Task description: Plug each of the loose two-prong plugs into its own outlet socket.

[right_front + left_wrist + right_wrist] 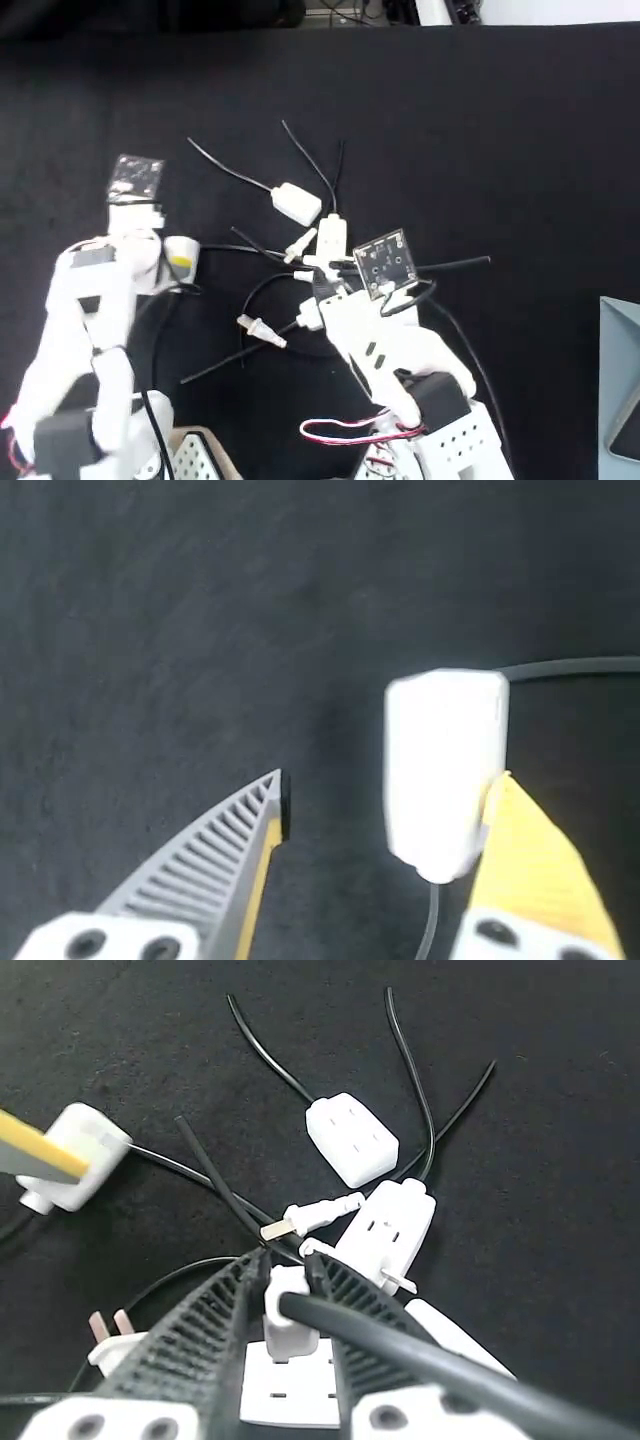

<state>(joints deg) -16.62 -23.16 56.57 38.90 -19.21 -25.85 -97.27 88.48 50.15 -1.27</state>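
Right gripper (287, 1268) pinches a white plug (285, 1325) just over an outlet socket (288, 1388), probably lining up prongs. Left gripper (388, 788) is spread wide, one finger seemingly steadying another socket (440, 765).

No legible text, labels or numbers, seemingly

White socket (296, 203) flat, cord toward 10 o'clock. Second socket (331, 238) at its 5 o'clock, loose plug (299, 244) just beside. Gripped plug (287, 1315) over third socket (290, 1380). Spare plug (260, 328) at 7 o'clock.
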